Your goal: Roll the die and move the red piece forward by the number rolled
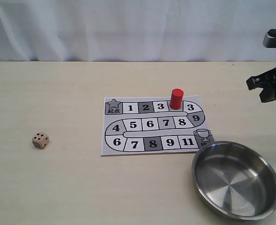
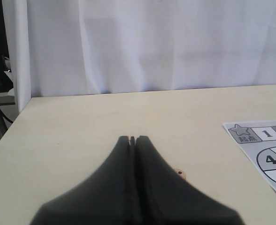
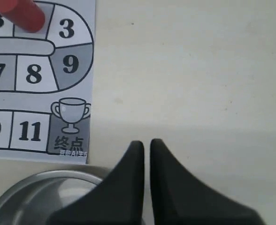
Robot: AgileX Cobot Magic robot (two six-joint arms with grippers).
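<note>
nearest in the exterior view we see the steel bowl (image 1: 208, 180) on the table (image 1: 72, 187), at the near right. its rim sits right at the board's near right corner; touching or overlapping, we cannot tell. the right wrist view shows the right gripper (image 3: 146, 142) above that rim, its two black fingers (image 3: 128, 187) brought together with only a thin slit between them and nothing in it. in the exterior view this gripper hangs at the right edge, apart from the board.

a bit further back, on the left, the die (image 1: 40, 140) sits on bare table, well apart from the board (image 1: 149, 136). black pips show on its top and front but are too small for us to count. the left wrist view shows the left gripper (image 2: 133, 139) with jaws pressed together, holding nothing. what looks like a sliver of the die peeks out just beside one finger. we don't see this gripper in the exterior view.

the board is a printed sheet lying flat, with numbered squares in a winding track, a star square at the far left and a trophy square at the near right. further back, the red piece (image 1: 176, 99) stands upright on the far row, on the square between the two 3s, near the right bend. behind the table hangs a white curtain (image 1: 128, 28).
</note>
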